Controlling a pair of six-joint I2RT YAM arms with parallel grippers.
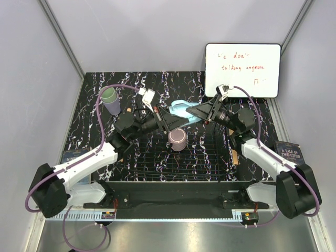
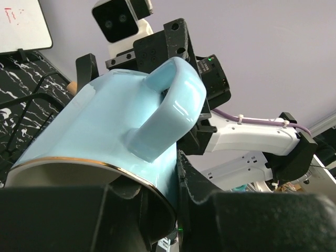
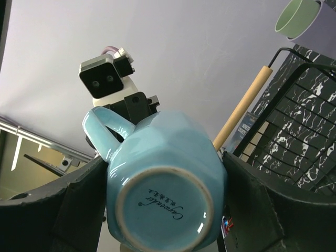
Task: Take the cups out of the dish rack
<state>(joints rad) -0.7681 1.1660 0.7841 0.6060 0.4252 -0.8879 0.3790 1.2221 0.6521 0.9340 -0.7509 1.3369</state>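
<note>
The mug (image 1: 181, 109) is filling the gap between the left jaws and the right jaws, which are meeting head-on. A mauve cup (image 1: 178, 139) is standing close on the left jaws' near side. Nearer still, the rack (image 1: 152, 168) floor is lying open.

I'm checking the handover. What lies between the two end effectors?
The mug, base toward the right end effector, rim toward the left end effector. The top view shows it; both wrist views confirm.
</note>
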